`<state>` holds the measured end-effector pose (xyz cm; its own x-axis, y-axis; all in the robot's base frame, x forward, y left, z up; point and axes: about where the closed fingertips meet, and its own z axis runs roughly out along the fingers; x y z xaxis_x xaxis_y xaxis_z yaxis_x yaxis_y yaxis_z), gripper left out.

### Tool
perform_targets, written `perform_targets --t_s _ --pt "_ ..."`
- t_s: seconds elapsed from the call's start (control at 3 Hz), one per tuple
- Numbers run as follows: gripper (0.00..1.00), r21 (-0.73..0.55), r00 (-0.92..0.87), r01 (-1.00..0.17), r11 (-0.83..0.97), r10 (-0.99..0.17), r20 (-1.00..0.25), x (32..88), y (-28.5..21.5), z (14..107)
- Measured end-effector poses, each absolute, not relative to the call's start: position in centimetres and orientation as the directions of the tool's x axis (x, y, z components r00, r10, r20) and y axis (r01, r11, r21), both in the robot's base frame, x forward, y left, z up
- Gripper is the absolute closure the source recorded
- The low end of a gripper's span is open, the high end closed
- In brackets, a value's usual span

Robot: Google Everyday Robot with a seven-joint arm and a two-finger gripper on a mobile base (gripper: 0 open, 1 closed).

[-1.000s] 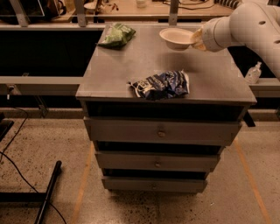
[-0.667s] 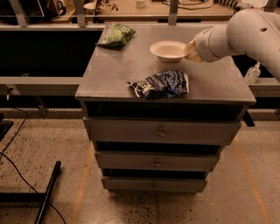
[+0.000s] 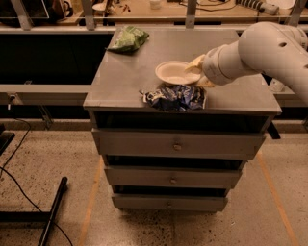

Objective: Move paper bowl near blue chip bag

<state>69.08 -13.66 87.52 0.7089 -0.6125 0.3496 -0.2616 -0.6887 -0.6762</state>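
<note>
The paper bowl (image 3: 175, 72) is a small white bowl, held by its right rim just above the grey cabinet top (image 3: 130, 77). It sits right behind the blue chip bag (image 3: 175, 97), a wrinkled dark blue foil bag at the front edge of the top. My gripper (image 3: 197, 72) comes in from the right on a white arm (image 3: 260, 50) and is shut on the bowl's rim.
A green snack bag (image 3: 127, 39) lies at the back left of the cabinet top. The cabinet has three drawers (image 3: 177, 144) below. A workbench with clutter (image 3: 159, 7) stands behind. A black cable and a black stand (image 3: 50, 211) lie on the floor at the left.
My gripper has carried the paper bowl from the back right of the cabinet top forward and left, to just behind the blue chip bag.
</note>
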Motion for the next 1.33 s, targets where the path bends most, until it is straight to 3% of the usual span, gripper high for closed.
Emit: perform_targets --t_s 0.33,1.0,1.33 --pt "0.00 -0.664 0.688 -0.241 -0.708 -0.607 0.398 68.8 -13.5 88.3" --pt "0.00 -0.742 0.437 -0.220 -0.633 -0.745 0.505 72.1 -17.9 95.1" --pt "0.00 -0.742 0.437 -0.220 -0.633 -0.745 0.505 72.1 -17.9 95.1"
